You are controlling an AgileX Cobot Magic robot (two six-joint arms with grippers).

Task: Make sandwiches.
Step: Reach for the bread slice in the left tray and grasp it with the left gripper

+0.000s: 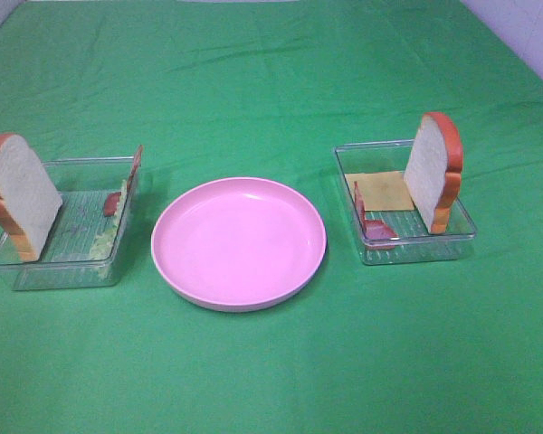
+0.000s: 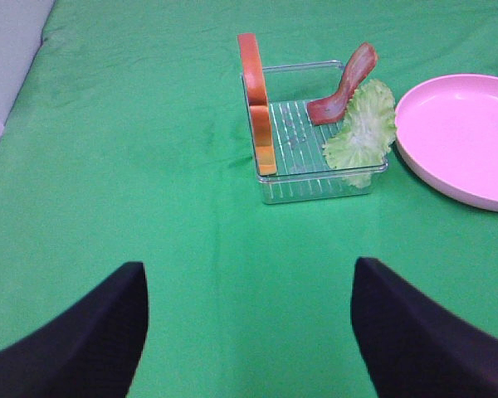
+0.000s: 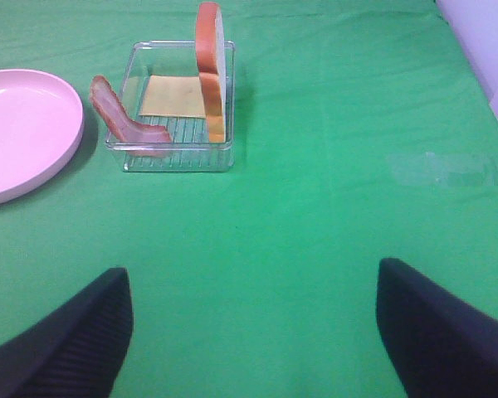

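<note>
The sandwich parts lie in two clear trays. In the left tray [image 1: 63, 271] a bread slice [image 1: 18, 194] stands on edge, with a bacon strip [image 1: 113, 201] and a lettuce leaf [image 1: 104, 240]. The right tray [image 1: 416, 253] holds an upright bread slice [image 1: 432, 172], a yellow cheese square [image 1: 386, 191] and bacon [image 1: 376, 226]. My left gripper [image 2: 249, 274] is open and well short of its tray [image 2: 315, 186], bread [image 2: 257, 99], bacon [image 2: 344, 87] and lettuce [image 2: 365, 124]. My right gripper [image 3: 253, 278] is open, back from its tray [image 3: 178, 157], bread [image 3: 209, 70], cheese [image 3: 173, 95] and bacon [image 3: 120, 120].
A pink round plate [image 1: 240, 240] with nothing on it sits between the trays on the green cloth, and also shows as the plate [image 2: 465, 133] in the left wrist view and the plate [image 3: 21, 124] in the right wrist view. Neither arm shows in the exterior high view.
</note>
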